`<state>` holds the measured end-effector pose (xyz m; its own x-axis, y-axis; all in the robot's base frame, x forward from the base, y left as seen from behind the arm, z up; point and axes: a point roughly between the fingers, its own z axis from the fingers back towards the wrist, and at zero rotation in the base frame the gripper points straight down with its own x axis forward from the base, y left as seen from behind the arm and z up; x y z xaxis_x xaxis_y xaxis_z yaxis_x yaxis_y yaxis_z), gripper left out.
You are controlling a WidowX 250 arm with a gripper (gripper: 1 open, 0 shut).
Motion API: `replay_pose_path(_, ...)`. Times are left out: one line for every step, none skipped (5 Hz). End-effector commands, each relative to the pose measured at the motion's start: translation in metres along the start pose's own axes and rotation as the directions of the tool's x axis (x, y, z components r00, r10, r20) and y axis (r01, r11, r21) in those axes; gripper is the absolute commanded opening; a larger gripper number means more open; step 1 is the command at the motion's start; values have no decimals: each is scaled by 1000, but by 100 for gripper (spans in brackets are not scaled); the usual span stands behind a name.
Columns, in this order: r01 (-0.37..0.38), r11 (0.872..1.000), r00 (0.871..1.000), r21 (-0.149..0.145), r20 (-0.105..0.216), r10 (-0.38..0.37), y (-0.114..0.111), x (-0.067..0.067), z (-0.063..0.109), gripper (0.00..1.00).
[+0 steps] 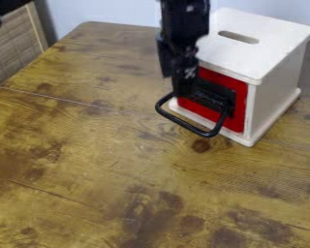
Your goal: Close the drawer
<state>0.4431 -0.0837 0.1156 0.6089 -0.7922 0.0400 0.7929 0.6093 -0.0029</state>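
Fingers (174, 70), apparently closed together and empty, hover over drawer (217, 95) facing front-left.

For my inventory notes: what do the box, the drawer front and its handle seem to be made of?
Box: pale wood, matte, probably unpainted; faint grain.
Drawer front: smooth red surface, likely painted wood or plastic; cannot tell which.
Handle: thin black loop, likely plastic or coated metal.
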Motion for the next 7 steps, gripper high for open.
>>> replay_pose_path(27, 989, 990, 147, 134, -47, 9, -18, 79, 100)
replay_pose_path(70, 993, 978, 97, 188, -87, 20, -29, 63, 100)
replay_pose_path(100, 994, 980, 31, 172, -104, 11, -36, 63, 100)
replay_pose_path(76, 997, 991, 23, 106, -78, 14, -29, 66, 100)
replay_pose_path(18, 999, 997, 49, 69, -22, 5, -19, 49, 100)
replay_pose_path(-14, 996, 996, 85, 83, 7, -4, -10, 44, 100)
replay_pose_path(1, 993, 993, 119, 118, -15, -17, -33, 63, 100)
